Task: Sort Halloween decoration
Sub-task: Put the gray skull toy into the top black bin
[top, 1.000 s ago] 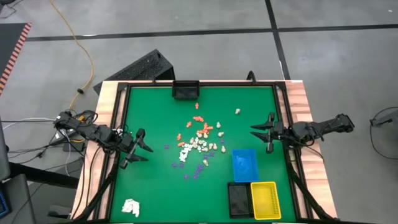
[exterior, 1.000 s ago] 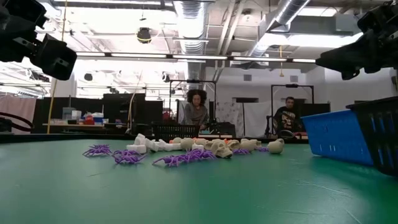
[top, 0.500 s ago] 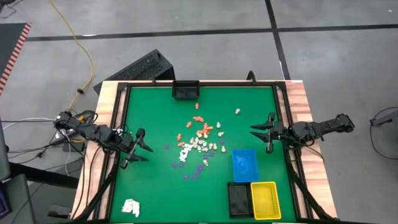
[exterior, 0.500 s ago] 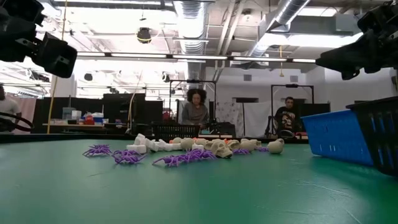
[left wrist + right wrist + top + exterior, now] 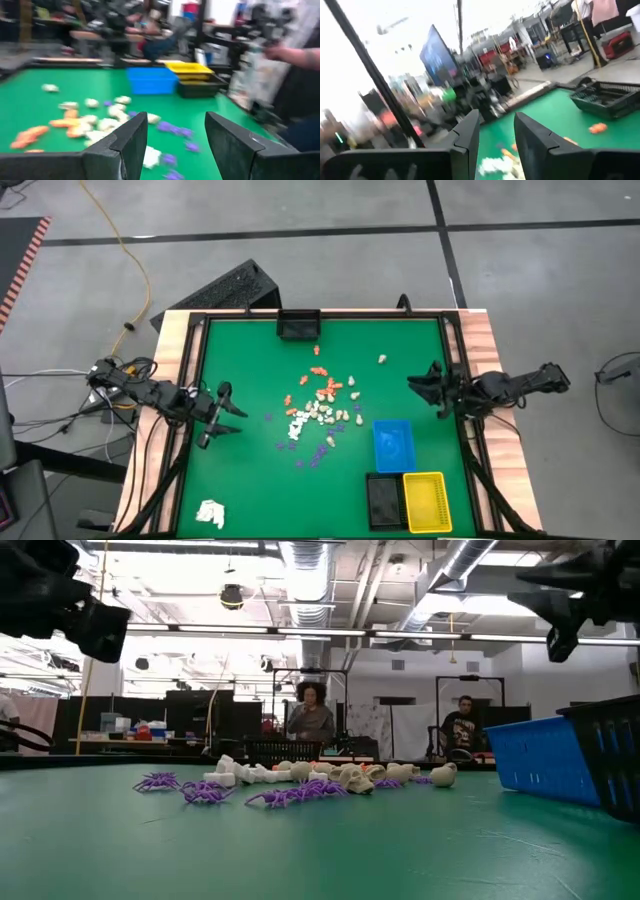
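Note:
The Halloween decoration (image 5: 320, 405) lies loose in the middle of the green table: tiny orange, white, cream and purple pieces, also seen in the low view (image 5: 300, 785) and in the left wrist view (image 5: 95, 125). My left gripper (image 5: 220, 413) hovers open at the table's left side, pointing level toward the pile, with nothing between its fingers (image 5: 175, 122). My right gripper (image 5: 432, 387) hovers open at the table's right side, tipped a little upward and rolled, with nothing between its fingers (image 5: 496, 120). Both are well clear of the pieces.
A blue tray (image 5: 393, 445), a black tray (image 5: 383, 500) and a yellow tray (image 5: 426, 500) stand at the near right. Another black tray (image 5: 298, 327) sits at the far edge. A white paper-like wad (image 5: 210, 512) lies near left. People (image 5: 312, 720) are in the room behind.
My right gripper has rolled about its own axis and tipped upward, rising slightly, staying open at the table's right side. The pieces have not moved.

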`<move>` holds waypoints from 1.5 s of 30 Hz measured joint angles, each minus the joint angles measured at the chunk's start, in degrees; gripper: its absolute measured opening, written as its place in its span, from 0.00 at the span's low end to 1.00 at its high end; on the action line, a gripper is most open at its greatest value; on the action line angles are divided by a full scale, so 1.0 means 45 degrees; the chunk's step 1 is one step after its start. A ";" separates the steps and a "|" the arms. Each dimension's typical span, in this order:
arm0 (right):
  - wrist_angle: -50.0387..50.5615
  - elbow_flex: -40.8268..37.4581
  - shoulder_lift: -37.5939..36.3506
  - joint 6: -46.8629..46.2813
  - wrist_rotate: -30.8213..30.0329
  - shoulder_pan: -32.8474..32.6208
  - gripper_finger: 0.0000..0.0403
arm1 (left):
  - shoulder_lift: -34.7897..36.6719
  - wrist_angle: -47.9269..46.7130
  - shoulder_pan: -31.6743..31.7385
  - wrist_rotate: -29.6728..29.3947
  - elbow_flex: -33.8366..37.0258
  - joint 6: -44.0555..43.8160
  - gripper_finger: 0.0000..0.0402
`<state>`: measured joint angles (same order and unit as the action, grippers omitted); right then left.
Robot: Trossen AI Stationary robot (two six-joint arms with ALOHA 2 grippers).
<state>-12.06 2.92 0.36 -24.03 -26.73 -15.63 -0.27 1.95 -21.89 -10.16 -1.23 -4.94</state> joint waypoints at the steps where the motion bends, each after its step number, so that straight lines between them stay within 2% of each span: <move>1: -0.0185 0.0013 -0.0005 -0.0088 -0.0101 0.0044 0.31 | 0.0003 0.0114 -0.0001 -0.0426 0.0000 0.0058 0.47; 8: -0.0458 0.0033 0.0002 0.0612 -0.0283 0.0351 0.31 | 0.0005 0.0913 0.0004 -0.1663 0.0000 -0.1305 0.47; 12: -0.0310 0.0160 0.0096 0.2209 -0.0457 0.0773 0.31 | 0.0005 0.1403 0.0004 -0.2774 0.0000 -0.1330 0.47; 16: 0.0587 0.0779 0.1063 0.2742 -0.1802 0.1379 0.31 | 0.0000 0.1810 0.0004 -0.3635 0.0000 -0.1479 0.47; 21: 0.2448 0.1719 0.3365 0.2637 -0.3390 0.2264 0.33 | 0.0005 0.1980 0.0004 -0.6030 0.0000 -0.2126 0.47; 24: 0.2378 0.2109 0.5058 0.2645 -0.3782 0.3028 0.38 | 0.0005 0.1754 0.0004 -0.6552 0.0000 -0.2733 0.47; 33: 0.1882 0.3084 0.9728 0.0677 -0.3073 0.5346 0.62 | 0.0002 0.1745 0.0004 -0.6910 0.0000 -0.2971 0.47; 40: 0.0075 0.3655 1.3082 -0.1739 -0.3016 0.6484 0.64 | 0.0000 0.1723 0.0004 -0.6948 0.0000 -0.3227 0.47; 45: 0.0084 0.4490 1.5352 -0.2977 -0.3049 0.6590 0.64 | 0.0000 0.1449 0.0004 -0.7007 0.0000 -0.3505 0.47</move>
<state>-11.68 23.13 69.44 -37.42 -40.44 14.02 -0.27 8.47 -21.87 -41.69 -1.23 -20.71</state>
